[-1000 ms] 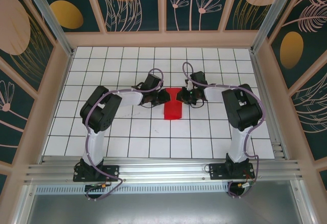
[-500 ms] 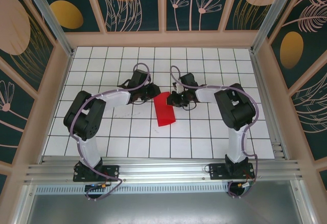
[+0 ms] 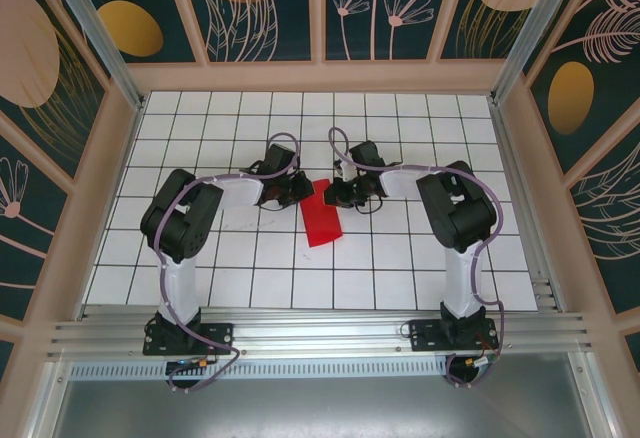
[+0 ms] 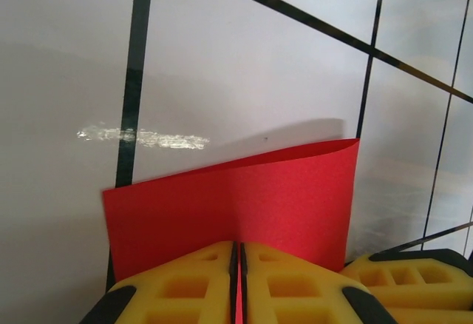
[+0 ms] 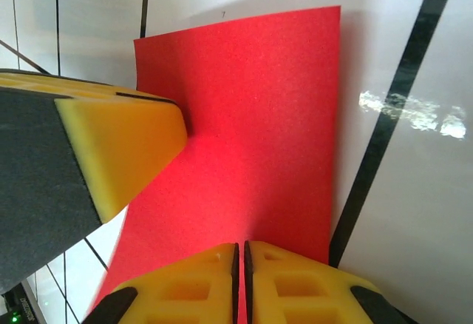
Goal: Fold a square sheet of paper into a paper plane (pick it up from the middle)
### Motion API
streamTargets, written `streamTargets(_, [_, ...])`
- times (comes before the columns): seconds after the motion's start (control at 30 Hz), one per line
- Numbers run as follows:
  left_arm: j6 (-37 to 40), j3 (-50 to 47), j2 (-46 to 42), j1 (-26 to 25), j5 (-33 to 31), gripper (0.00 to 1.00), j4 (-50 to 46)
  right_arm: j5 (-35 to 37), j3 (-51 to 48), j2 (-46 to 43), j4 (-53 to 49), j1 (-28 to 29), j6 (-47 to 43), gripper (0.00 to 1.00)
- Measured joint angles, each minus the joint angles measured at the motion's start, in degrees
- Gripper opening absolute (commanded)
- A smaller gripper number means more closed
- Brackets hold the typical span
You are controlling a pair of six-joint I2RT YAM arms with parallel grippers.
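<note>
The square sheet of paper (image 3: 323, 220) is bright red and hangs doubled over as a narrow slanted strip above the white grid table (image 3: 250, 278). My left gripper (image 3: 303, 191) pinches its upper left edge and my right gripper (image 3: 334, 194) pinches its upper right edge, close together. In the left wrist view the yellow fingers (image 4: 192, 287) are shut, with the red sheet (image 4: 288, 198) running into the thin slit between them at my left gripper (image 4: 238, 245). In the right wrist view my right gripper (image 5: 241, 245) is shut on the sheet (image 5: 259, 117) in the same way, beside a left finger (image 5: 118, 139).
Wooden-framed decorated walls (image 3: 320, 73) enclose the table on three sides. An aluminium rail (image 3: 320, 333) runs along the near edge, where both arm bases are bolted. Open grid tiles lie in front of and behind the grippers.
Both grippers have carried the paper left and come closer together. The sheet went from a wide T shape to a narrow slanted strip. The left elbow has swung back right.
</note>
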Motion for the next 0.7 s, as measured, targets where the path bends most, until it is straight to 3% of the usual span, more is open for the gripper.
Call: streamTargets(0.7, [0.2,0.1,0.3,0.0,-0.5,0.13,-0.1,-1.3,-2.0,-1.7,-3.1,1.4,-0.4,0.14])
